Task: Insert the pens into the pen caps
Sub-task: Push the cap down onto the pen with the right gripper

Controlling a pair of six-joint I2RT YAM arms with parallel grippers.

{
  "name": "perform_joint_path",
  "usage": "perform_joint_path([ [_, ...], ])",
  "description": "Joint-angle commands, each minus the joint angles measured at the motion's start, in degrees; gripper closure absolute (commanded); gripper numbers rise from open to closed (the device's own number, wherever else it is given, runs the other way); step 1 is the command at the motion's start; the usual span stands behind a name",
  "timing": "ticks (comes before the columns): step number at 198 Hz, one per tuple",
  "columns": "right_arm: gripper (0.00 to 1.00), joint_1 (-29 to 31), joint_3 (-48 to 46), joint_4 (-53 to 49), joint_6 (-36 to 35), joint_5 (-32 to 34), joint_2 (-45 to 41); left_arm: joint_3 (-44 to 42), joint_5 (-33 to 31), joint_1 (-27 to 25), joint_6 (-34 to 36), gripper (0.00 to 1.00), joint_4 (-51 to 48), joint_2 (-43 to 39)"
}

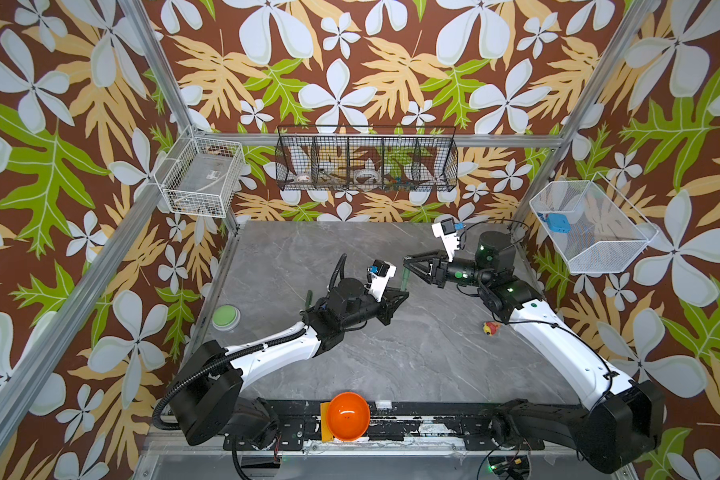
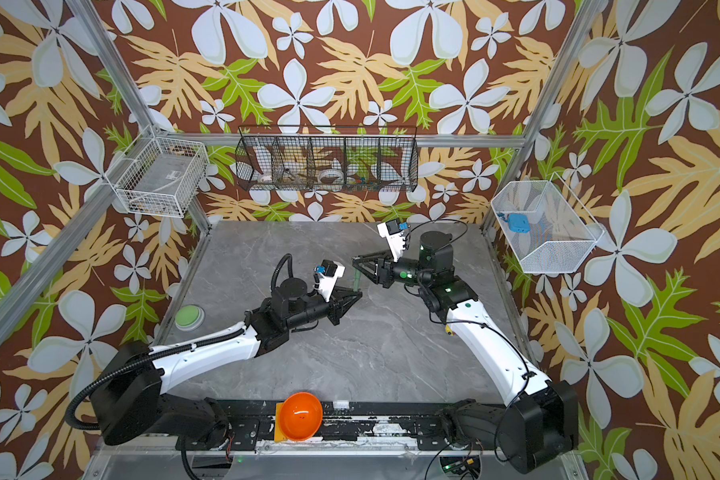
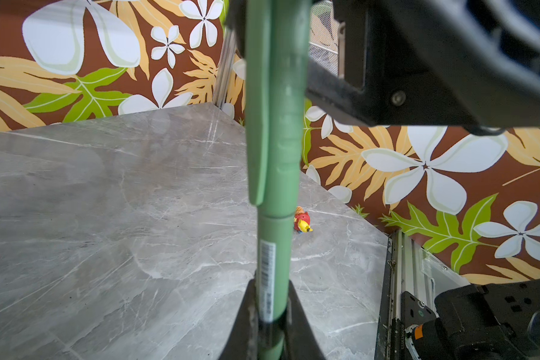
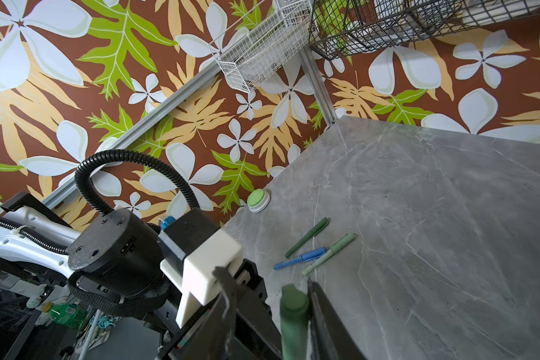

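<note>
**Item:** dark green pen (image 3: 273,249), with its cap (image 3: 275,124) seated over the upper end.

**Location:** held upright above the tabletop (image 1: 412,357), a little toward 12 o'clock of its middle in both top views.

**Handling (judged):** a light, stiff plastic stick. It is smooth and round, so it is liable to twist or slide in a loose hold. It is not fragile, apart from the thin clip on the cap. It is best taken across the bare barrel, clear of the cap seam. The cap is best taken on its plain sides, off the clip.

**Left pincer** (image 1: 400,296)**:** clamped on the lower barrel, at the barcode label. It reaches in from about 8 o'clock of the pen, which rises from between its fingers.

**Right pincer** (image 1: 407,262)**:** comes in from 3 o'clock, level with the cap's top. In the right wrist view the jaws stand parted about the cap. One finger (image 4: 317,299) lies against it as far as can be told, and the other (image 4: 225,290) stands clear. By appearance it grips nothing.

**Remaining stock:** a second dark green pen (image 4: 307,238), a blue pen (image 4: 300,258) and a pale green pen (image 4: 331,252). They lie flat and close together on the tabletop, each apparently capped. They are at about 9 o'clock of the left pincer and well apart from both pincers.
</note>
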Motion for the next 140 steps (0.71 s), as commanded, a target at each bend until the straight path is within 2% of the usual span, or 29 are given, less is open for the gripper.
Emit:
perform_joint_path([
  [1, 0.70, 0.0, 0.6, -0.2, -1.1, -1.7, 0.5, 0.1, 0.5, -0.1, -0.4, 1.00, 3.4, 0.1],
  [32, 0.78, 0.1, 0.7, -1.2, -1.7, -2.6, 1.1, 0.4, 0.3, -0.1, -0.5, 1.00, 3.5, 0.2],
  [46, 0.91, 0.1, 0.9, -1.9, -2.3, -2.9, 1.2, 0.5, 0.2, -0.1, -0.5, 1.00, 3.8, 0.2],
  [60, 1.00, 0.1, 0.7, -2.2, -2.7, -2.6, 1.1, 0.5, 0.0, -0.1, -0.6, 1.00, 4.6, 0.1],
  [104, 1.00, 0.2, -1.1, -1.9, -2.6, -3.7, 0.9, 2.2, 1.7, 0.6, -2.2, 1.00, 10.7, -0.1],
  [140, 1.00, 1.3, -3.6, -1.1, -2.6, -3.7, 0.3, 7.7, 2.4, 1.1, -0.2, 1.00, 10.0, 1.1],
])
